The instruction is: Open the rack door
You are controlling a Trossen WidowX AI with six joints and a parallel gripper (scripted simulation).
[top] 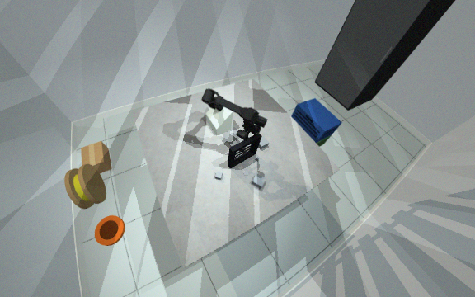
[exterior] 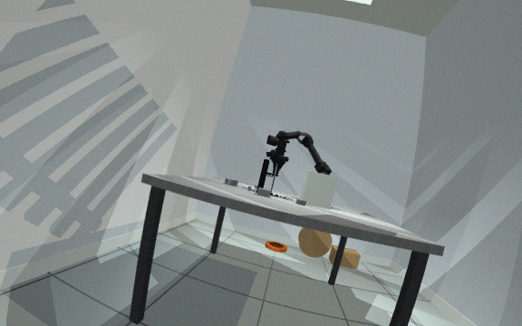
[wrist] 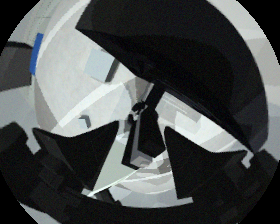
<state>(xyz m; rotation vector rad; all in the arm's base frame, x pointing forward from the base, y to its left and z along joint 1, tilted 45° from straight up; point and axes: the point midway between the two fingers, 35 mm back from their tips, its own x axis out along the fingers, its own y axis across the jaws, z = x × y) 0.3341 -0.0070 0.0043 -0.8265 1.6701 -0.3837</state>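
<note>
The black rack panel (top: 235,159) (exterior: 262,176) (wrist: 196,55) stands upright on the table (top: 204,223) (exterior: 361,232). In the top and exterior views I cannot clearly separate door from frame, nor read the door's angle. My gripper (top: 243,134) (exterior: 276,174) (wrist: 141,127) points down beside the panel and is open. In the wrist view the dark upright handle (wrist: 150,135) shows between the spread fingers, with space at both sides; the large panel fills the upper right, close to the fingers. The handle's turn is hard to judge.
The arm is mounted at a pale box (top: 218,124) (exterior: 320,190). Small grey-blue blocks stand around the rack: one near the gripper (top: 264,143) (wrist: 99,64), one in front (top: 258,181) and a smaller one (top: 218,176) at the left in the top view.
</note>
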